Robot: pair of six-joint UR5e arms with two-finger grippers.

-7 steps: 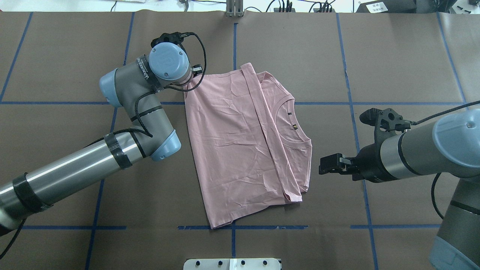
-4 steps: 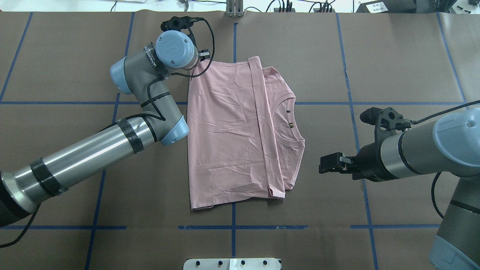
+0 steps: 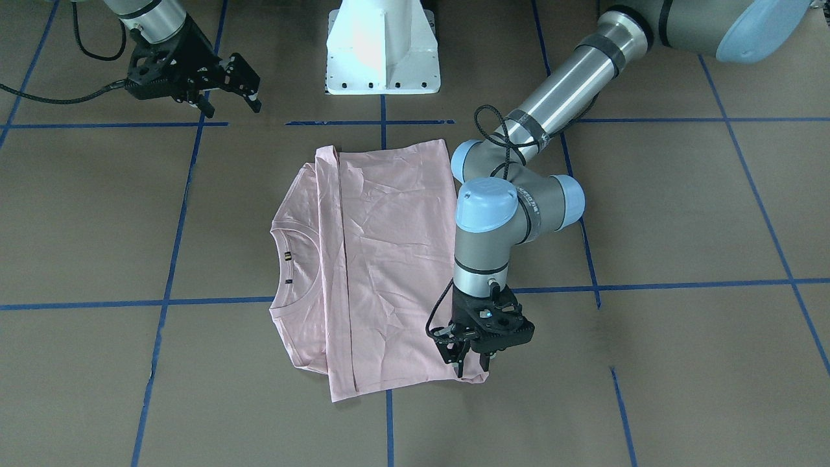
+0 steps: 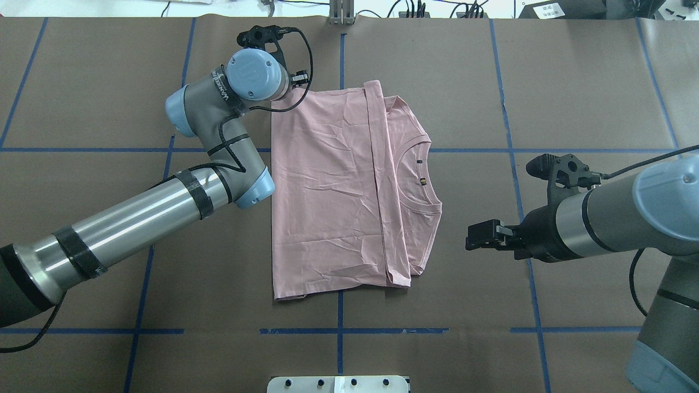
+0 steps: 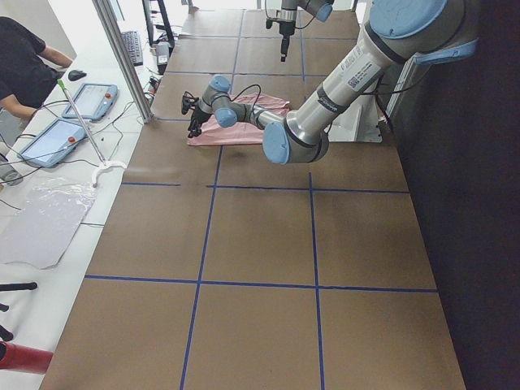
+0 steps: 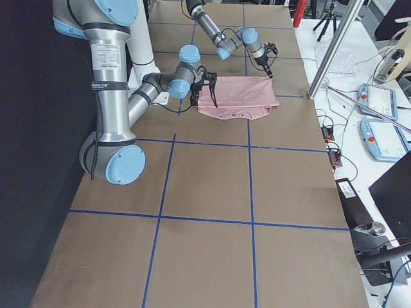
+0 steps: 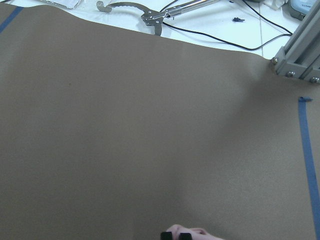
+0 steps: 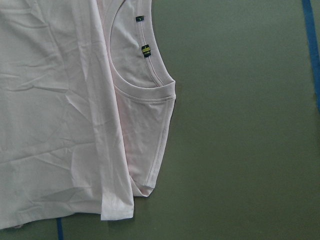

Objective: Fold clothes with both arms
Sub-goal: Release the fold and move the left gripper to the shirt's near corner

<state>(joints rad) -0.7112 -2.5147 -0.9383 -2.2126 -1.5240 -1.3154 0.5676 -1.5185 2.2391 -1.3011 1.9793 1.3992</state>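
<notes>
Since the earlier overhead shots, dragged the T-shirt (image 4: 327, 191) up-frame and turned it square with the blue tape lines (image 4: 382, 331); carried the left pincer (image 4: 296, 83) toward the top edge as well.

Overhead: lies flat at centre of the brown table (image 4: 573, 82), plain side up, with one fold running top to bottom and the collar (image 4: 407, 191) showing on the right. Releases the shirt's upper-left corner from the left pincer, mostly hidden under its wrist. Holds the right pincer (image 4: 475, 238) at the right, apart from the cloth, carrying nothing.

Front-facing: shows the left pincer at lower centre, opening on the shirt's lower-right corner; the right pincer at upper left, jaws spread, well clear; a white pedestal base (image 3: 382, 45) at top centre.

Left side: small pink shirt at upper centre, left pincer at its left end.

Right side: right pincer just left of the shirt.

Left wrist: fingertips at the bottom edge, parting on a scrap of pink cloth.

Right wrist: fills the left half with shirt, collar at the top.
</notes>
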